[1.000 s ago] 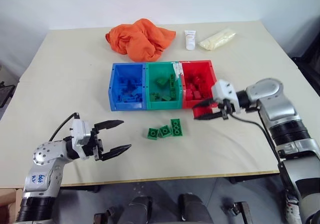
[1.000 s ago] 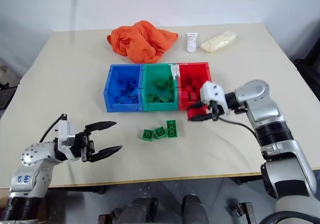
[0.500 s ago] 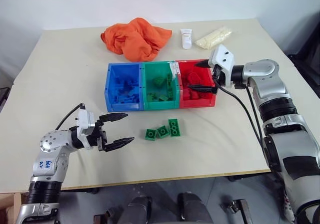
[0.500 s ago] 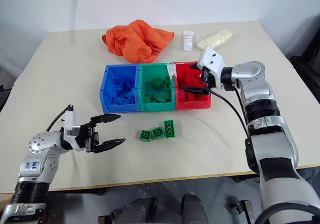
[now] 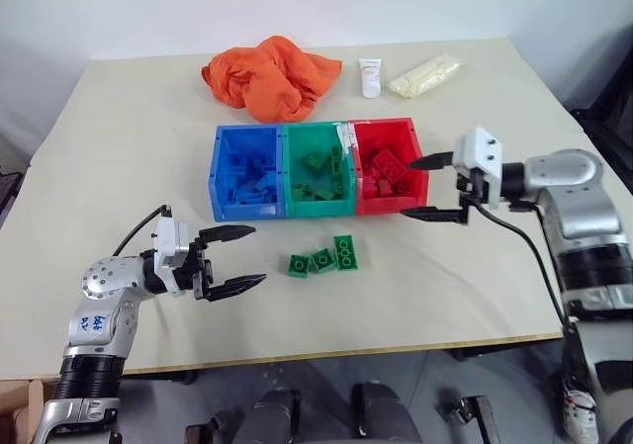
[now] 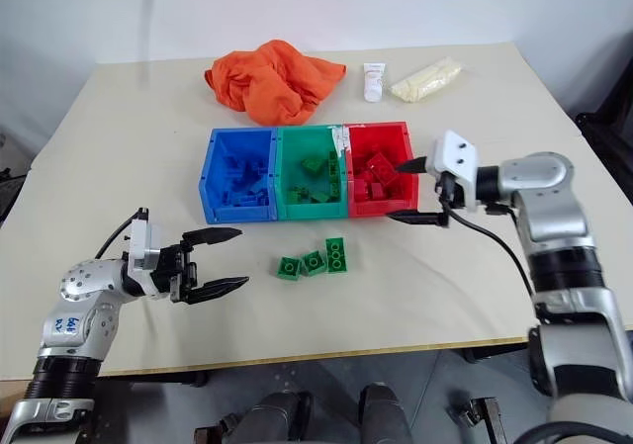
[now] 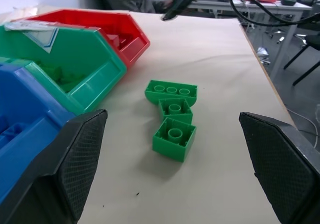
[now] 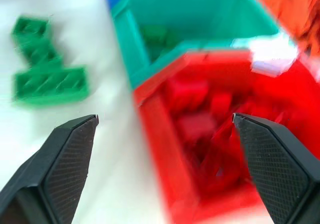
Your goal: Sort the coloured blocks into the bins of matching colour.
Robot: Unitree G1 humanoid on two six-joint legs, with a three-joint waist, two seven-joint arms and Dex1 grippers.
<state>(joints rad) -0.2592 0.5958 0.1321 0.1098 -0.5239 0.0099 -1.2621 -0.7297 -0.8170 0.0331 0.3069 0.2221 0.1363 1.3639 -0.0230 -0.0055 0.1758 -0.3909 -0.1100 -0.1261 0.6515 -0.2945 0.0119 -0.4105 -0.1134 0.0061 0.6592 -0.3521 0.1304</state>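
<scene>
With both my left pincer [image 5: 240, 257] and right pincer [image 5: 427, 186] wide open and empty, I risk scattering the touching green blocks [image 5: 324, 257] beside the green bin [image 5: 318, 205].

- Three green blocks [image 5: 323, 258] sit loose on the table in a touching row, studs down: two small squares plus an oblong one [image 5: 345, 251], roughly midway between the wide-open left gripper [image 5: 235, 259] and right gripper [image 5: 427, 187].
- Blue bin [image 5: 247, 172], green bin [image 5: 317, 170] and red bin [image 5: 389, 167] stand side by side; the red one, holding red blocks, is just beside the right gripper.
</scene>
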